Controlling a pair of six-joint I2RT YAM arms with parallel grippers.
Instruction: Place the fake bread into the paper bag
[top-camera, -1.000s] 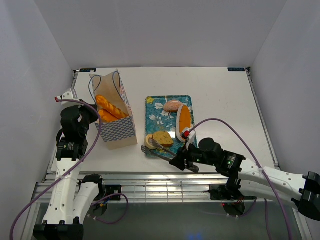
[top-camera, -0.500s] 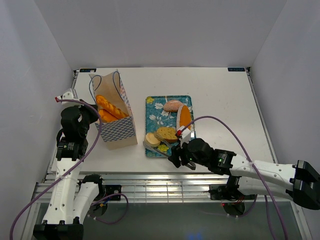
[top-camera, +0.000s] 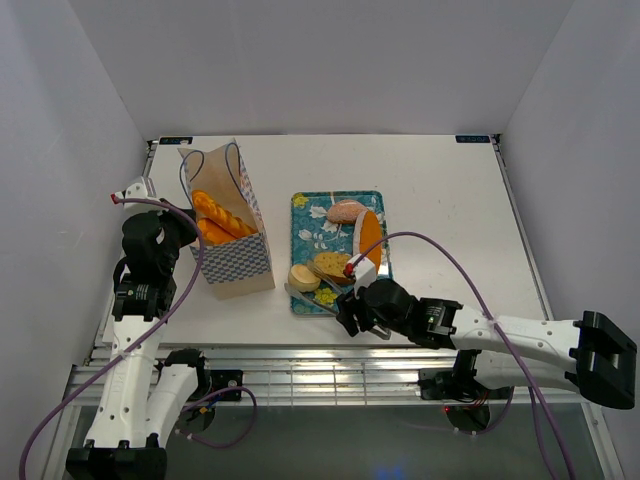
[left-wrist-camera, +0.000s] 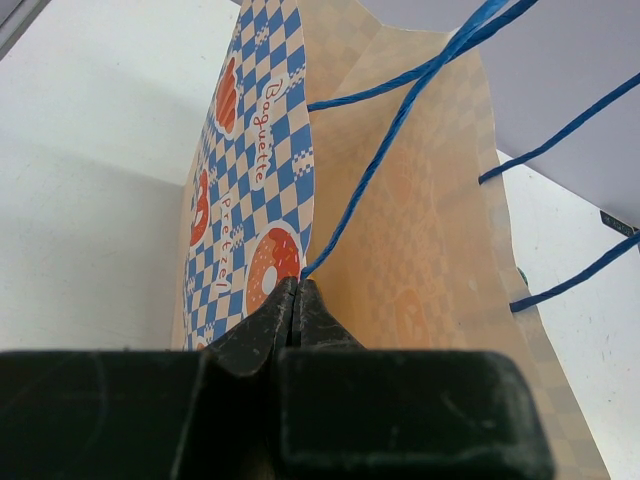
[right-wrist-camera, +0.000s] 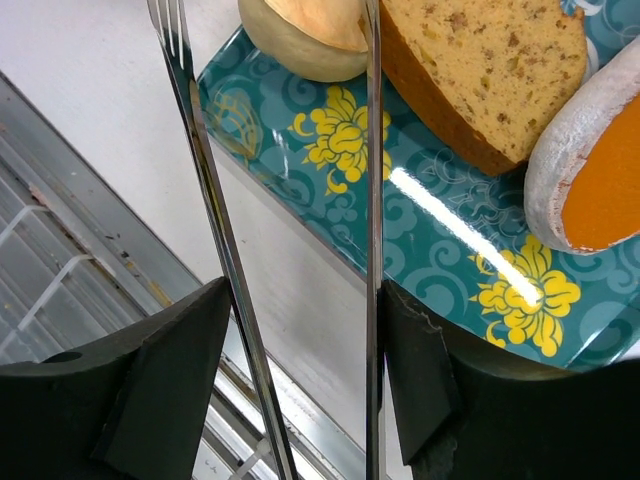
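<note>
Left gripper (left-wrist-camera: 297, 300) pinches the paper bag (left-wrist-camera: 420, 250) at its rim, long rolls (top-camera: 222, 216) inside. Right gripper (right-wrist-camera: 300, 300) grasps metal tongs (right-wrist-camera: 372, 200), prongs apart, with a round bun (right-wrist-camera: 300, 30) between them at the teal tray's (right-wrist-camera: 440, 210) 6 o'clock end; the bag stands at the tray's 9 o'clock

The paper bag (top-camera: 238, 262) wears a blue-and-white check with orange doughnut prints beside plain cream paper and dark-blue cord handles (left-wrist-camera: 455, 45), the tray (right-wrist-camera: 440, 230) is teal with yellow flowers, the cut slice (right-wrist-camera: 480, 70) speckled tan, the tongs (right-wrist-camera: 372, 150) silver.
</note>
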